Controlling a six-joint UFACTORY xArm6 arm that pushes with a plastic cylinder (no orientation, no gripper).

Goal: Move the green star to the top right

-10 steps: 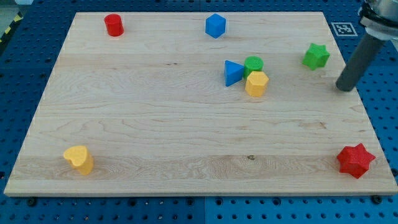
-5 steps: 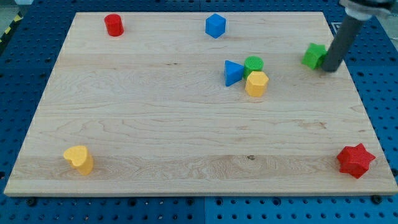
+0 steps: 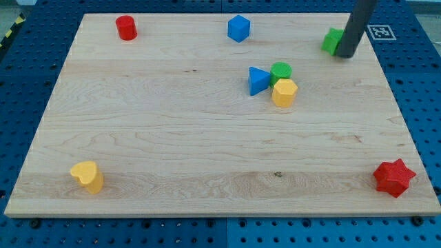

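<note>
The green star (image 3: 332, 41) lies near the board's top right corner, partly hidden behind my dark rod. My tip (image 3: 346, 54) rests on the board right against the star's lower right side. The rod rises up out of the view's top.
A blue triangle (image 3: 258, 80), a green cylinder (image 3: 280, 71) and a yellow hexagon block (image 3: 284, 92) cluster right of centre. A blue block (image 3: 238, 28) and a red cylinder (image 3: 126, 27) sit near the top edge. A yellow heart (image 3: 87, 176) lies bottom left, a red star (image 3: 394, 178) bottom right.
My tip came in from the right, met the green star and pushed it up and to the left, toward the top edge. The other blocks have not moved.
</note>
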